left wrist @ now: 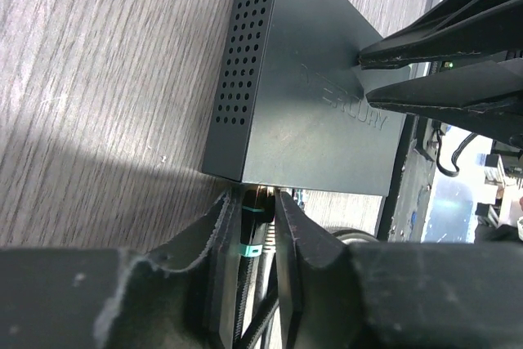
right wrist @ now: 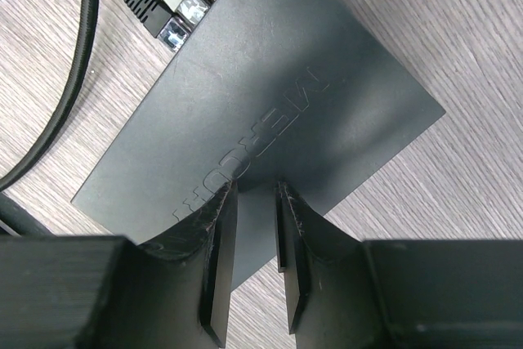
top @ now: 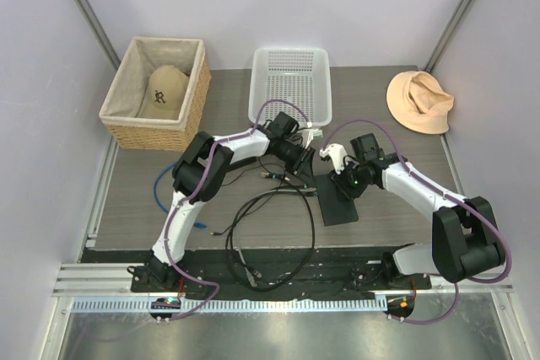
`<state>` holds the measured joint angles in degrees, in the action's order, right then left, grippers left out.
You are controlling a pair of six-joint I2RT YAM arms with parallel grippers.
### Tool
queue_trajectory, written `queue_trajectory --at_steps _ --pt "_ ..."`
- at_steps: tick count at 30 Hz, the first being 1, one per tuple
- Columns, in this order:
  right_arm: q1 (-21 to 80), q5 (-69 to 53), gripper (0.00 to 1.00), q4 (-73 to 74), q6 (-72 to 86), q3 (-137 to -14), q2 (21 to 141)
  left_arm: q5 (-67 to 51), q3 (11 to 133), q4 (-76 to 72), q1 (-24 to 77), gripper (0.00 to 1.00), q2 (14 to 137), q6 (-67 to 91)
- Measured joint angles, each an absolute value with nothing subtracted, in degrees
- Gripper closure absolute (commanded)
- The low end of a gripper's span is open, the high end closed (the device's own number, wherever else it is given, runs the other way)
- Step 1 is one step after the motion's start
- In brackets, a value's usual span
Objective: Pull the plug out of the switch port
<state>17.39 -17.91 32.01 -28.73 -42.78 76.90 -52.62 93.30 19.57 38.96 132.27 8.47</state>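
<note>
The flat matte-black switch box (top: 339,201) lies on the wood-grain table; it also shows in the left wrist view (left wrist: 302,96) and the right wrist view (right wrist: 270,96). My left gripper (top: 307,167) is at the box's left long edge, shut on the black plug (left wrist: 260,210), which sits against that edge and has a teal tie on its cable. The plug end also shows in the right wrist view (right wrist: 181,20). My right gripper (top: 346,184) stands over the box. Its fingertips (right wrist: 225,202) press on the top face, a narrow gap apart, with nothing between them.
A wicker basket (top: 118,111) holding a tan cap stands at the back left. A white plastic basket (top: 289,82) is at the back middle and a tan hat (top: 419,100) at the back right. Black cables (top: 270,242) loop to the left of the box. A blue cable (top: 162,185) lies on the left.
</note>
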Motion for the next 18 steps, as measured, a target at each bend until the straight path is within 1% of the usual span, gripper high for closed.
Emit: queue_trajectory --at_steps 4,8,9,18 --pt "17.4 -17.9 0.67 31.7 -28.6 -42.7 76.9 -53.0 93.4 19.6 38.9 0.84 132.4 8.3" --pt "17.4 -17.9 0.67 31.7 -28.6 -42.7 76.9 -53.5 93.6 19.6 38.9 0.98 132.7 8.1" --pt "17.4 -17.9 0.67 31.7 -28.6 -42.7 76.9 -53.7 93.8 19.6 38.9 1.0 132.9 8.0" --pt "17.4 -17.8 0.67 30.6 -28.6 -43.2 77.9 -56.2 99.0 21.3 38.5 1.0 136.2 6.5"
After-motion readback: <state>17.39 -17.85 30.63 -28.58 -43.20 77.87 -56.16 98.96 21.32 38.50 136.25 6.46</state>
